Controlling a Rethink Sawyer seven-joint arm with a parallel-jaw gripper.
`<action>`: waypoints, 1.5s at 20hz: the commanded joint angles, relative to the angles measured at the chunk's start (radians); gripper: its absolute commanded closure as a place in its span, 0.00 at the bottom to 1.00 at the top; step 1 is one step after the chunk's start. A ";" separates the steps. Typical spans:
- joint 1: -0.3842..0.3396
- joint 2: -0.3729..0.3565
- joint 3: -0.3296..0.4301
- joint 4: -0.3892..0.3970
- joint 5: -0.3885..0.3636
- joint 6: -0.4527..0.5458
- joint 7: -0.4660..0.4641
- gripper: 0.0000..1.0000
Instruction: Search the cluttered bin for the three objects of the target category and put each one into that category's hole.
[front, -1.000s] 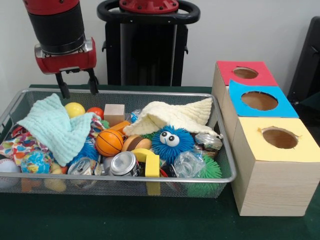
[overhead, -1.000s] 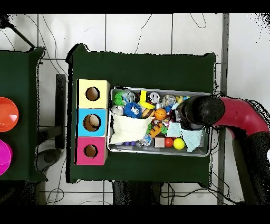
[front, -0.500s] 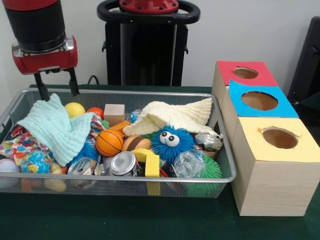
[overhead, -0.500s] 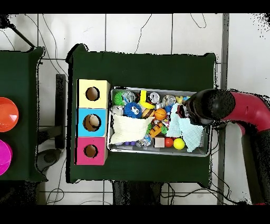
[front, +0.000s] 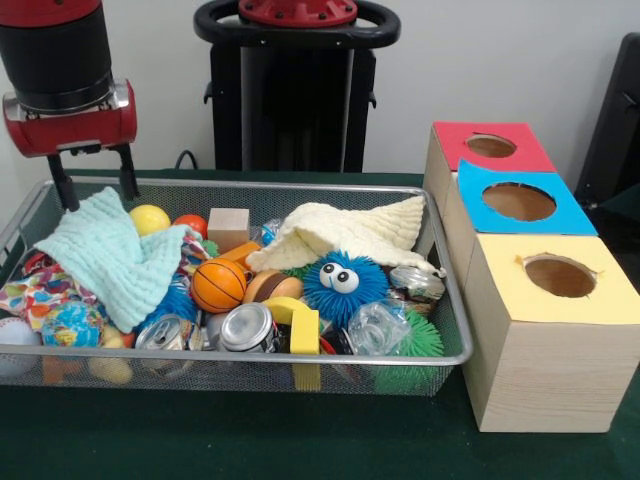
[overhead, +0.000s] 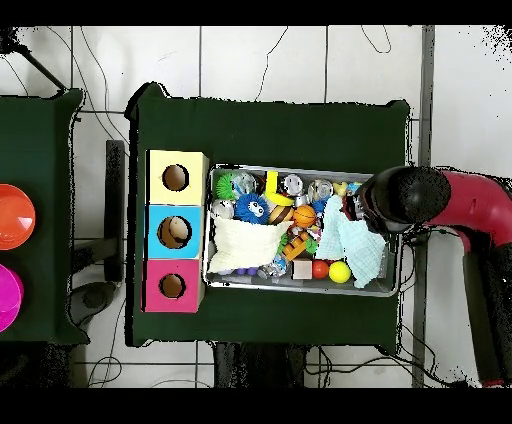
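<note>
Nearest in the wire bin (front: 250, 357) on the green table (front: 240, 440) lie cans (front: 247, 327), a basketball (front: 218, 285) and a fuzzy blue ball (front: 343, 281). A mint cloth (front: 105, 255) lies at the left, a cream cloth (front: 350, 232) further back. Right of the bin stand the boxes (front: 545, 330) with holes. The claw (front: 94, 182) hangs open and empty over the bin's left end.

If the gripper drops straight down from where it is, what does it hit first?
Most likely the light blue cloth at the wire bin's end; the open gripper hangs right above its upper edge, though depth is uncertain.
</note>
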 joint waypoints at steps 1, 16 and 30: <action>-0.023 0.064 0.043 0.020 -0.081 -0.090 -0.266 0.00; -0.028 0.128 0.021 0.019 -0.141 -0.149 -0.240 0.00; -0.016 0.184 0.021 -0.019 -0.181 -0.176 -0.224 0.00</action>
